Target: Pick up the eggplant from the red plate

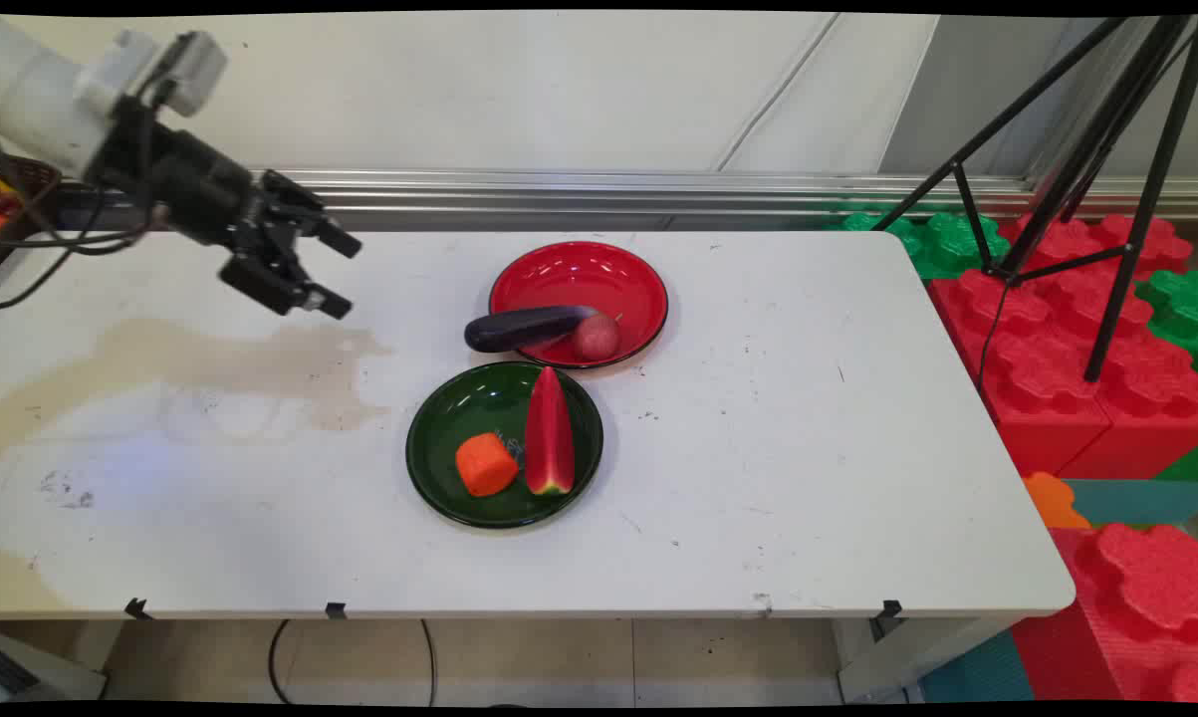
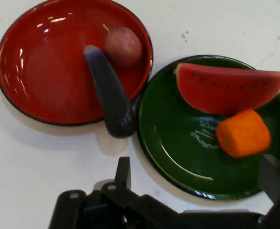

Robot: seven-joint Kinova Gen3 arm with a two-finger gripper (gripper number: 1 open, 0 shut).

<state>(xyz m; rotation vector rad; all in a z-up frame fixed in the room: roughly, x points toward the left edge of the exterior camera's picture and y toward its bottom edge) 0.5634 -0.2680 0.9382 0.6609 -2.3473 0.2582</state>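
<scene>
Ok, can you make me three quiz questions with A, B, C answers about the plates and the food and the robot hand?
1. Where does the eggplant lie?
A. Flat on the green plate
B. On the red plate, one end sticking out over its rim
C. On the bare table

2. How many pieces of food are on the green plate?
A. One
B. Two
C. Four

3. How is the hand now?
A. Open and holding nothing, up over the table's left part
B. Shut on the carrot
C. Pressed on the red plate

Answers:
1. B, since its dark end hangs past the red rim next to the reddish round fruit.
2. B, since only the watermelon slice and the orange carrot piece lie there.
3. A, since its fingers stand apart, away from both plates.
</scene>
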